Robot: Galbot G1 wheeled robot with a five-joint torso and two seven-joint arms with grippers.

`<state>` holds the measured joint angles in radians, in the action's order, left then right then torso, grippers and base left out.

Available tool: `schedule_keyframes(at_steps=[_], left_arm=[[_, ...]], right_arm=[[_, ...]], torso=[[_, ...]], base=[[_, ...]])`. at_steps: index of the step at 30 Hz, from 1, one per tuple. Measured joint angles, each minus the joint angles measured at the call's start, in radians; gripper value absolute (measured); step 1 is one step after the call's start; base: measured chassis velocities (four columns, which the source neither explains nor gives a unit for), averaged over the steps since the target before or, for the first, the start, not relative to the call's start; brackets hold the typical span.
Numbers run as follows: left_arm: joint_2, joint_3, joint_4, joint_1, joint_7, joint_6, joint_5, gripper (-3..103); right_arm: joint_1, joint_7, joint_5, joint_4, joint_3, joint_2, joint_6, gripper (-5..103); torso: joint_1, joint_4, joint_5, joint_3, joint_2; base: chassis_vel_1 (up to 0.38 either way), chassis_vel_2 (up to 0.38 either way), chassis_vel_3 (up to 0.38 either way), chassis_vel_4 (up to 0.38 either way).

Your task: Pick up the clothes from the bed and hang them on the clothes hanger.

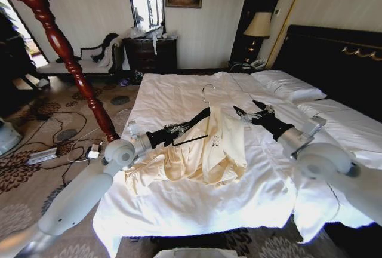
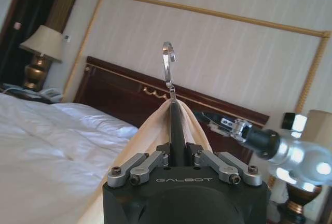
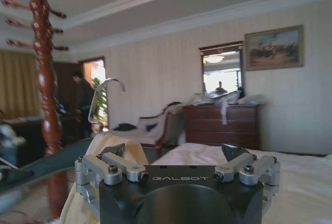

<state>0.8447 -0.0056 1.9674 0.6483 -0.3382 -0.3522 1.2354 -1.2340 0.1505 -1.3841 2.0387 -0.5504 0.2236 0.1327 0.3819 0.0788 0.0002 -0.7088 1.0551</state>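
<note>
My left gripper (image 1: 182, 128) (image 2: 177, 149) is shut on one arm of the black clothes hanger (image 1: 197, 117) (image 2: 176, 125), holding it above the bed (image 1: 179, 91). The hanger's metal hook (image 1: 207, 91) (image 2: 167, 63) (image 3: 104, 99) points up. The cream-yellow clothes (image 1: 218, 147) (image 2: 150, 136) (image 3: 111, 146) drape over the hanger, and the lower part lies bunched on the white sheet. Just beside the garment's far shoulder, my right gripper (image 1: 248, 110) (image 3: 176, 154) stands open with nothing between its fingers.
A tall carved red-brown coat stand post (image 1: 59, 43) (image 3: 44, 79) rises left of the bed. Cables and a power strip (image 1: 89, 150) lie on the patterned carpet. White pillows (image 1: 286, 85) and the black headboard (image 1: 334, 55) are on the right, a dark dresser (image 1: 152, 55) behind.
</note>
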Motion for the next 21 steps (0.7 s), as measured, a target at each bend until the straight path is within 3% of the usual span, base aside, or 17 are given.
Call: schedule_keyframes(at_steps=[1,6,7,11,12,14,21], left_arm=[[0.000,0.000,0.000,0.000,0.000,0.000,0.000,15],[-0.005,0.010,0.012,0.007,-0.001,0.004,-0.005,15],[-0.005,0.010,0.012,0.007,-0.001,0.004,-0.005,15],[-0.020,0.010,0.028,0.015,-0.001,0.005,-0.007,15],[-0.020,0.010,0.028,0.015,-0.001,0.005,-0.007,15],[-0.023,0.010,0.039,0.017,-0.002,0.005,-0.009,15],[-0.028,0.016,0.062,0.022,-0.045,0.006,-0.053,15]], right_arm=[[0.000,0.000,0.000,0.000,0.000,0.000,0.000,100],[0.100,0.208,-0.098,-0.160,0.051,0.024,0.027,100],[0.100,0.208,-0.098,-0.160,0.051,0.024,0.027,100],[0.099,0.511,-0.064,-0.305,0.050,0.001,0.029,100],[0.099,0.511,-0.064,-0.305,0.050,0.001,0.029,100],[0.099,0.616,-0.026,-0.379,0.050,-0.009,0.016,100],[0.112,0.722,0.076,-0.433,0.059,-0.020,-0.027,100]], torso=[[0.000,0.0000,0.0000,0.000,0.000],[0.000,-0.0014,-0.0003,0.000,0.000],[0.000,-0.0014,-0.0003,0.000,0.000],[0.000,-0.0007,-0.0001,0.000,0.000],[0.000,-0.0007,-0.0001,0.000,0.000],[0.000,-0.0008,-0.0001,0.000,0.000],[0.000,-0.0009,-0.0002,0.000,0.000]], base=[[0.000,0.000,0.000,0.000],[0.000,0.000,0.000,0.000],[0.000,0.000,0.000,0.000],[0.000,0.000,0.000,0.000],[0.000,0.000,0.000,0.000],[0.000,0.000,0.000,0.000],[0.000,0.000,0.000,0.000]])
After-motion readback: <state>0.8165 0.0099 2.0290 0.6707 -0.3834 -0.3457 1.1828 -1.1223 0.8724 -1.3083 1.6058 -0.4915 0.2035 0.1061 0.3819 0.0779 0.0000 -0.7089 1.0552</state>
